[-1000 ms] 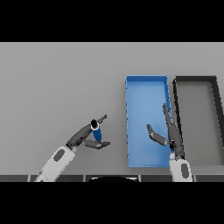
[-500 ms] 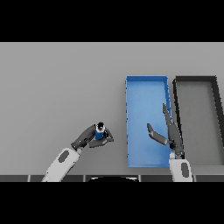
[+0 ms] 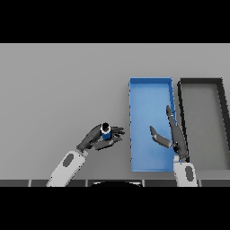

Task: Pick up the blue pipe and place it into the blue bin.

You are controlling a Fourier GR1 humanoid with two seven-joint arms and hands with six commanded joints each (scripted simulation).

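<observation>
Blue pipe [image 3: 106, 133] upright in left hand's [image 3: 96, 138] curled fingers, left of blue bin [image 3: 150, 85]; right hand [image 3: 174, 136] straight-fingered over bin.

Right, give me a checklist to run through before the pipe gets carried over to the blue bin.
1. Left hand closed round the blue pipe: ok.
2. Pipe lifted off the table: cannot tell.
3. Blue bin open and holding nothing: ok.
4. Right hand out of the drop zone: not ok, it hangs open over the bin.
5. Black bin beside the blue one, not to be mistaken for it: ok.
</observation>
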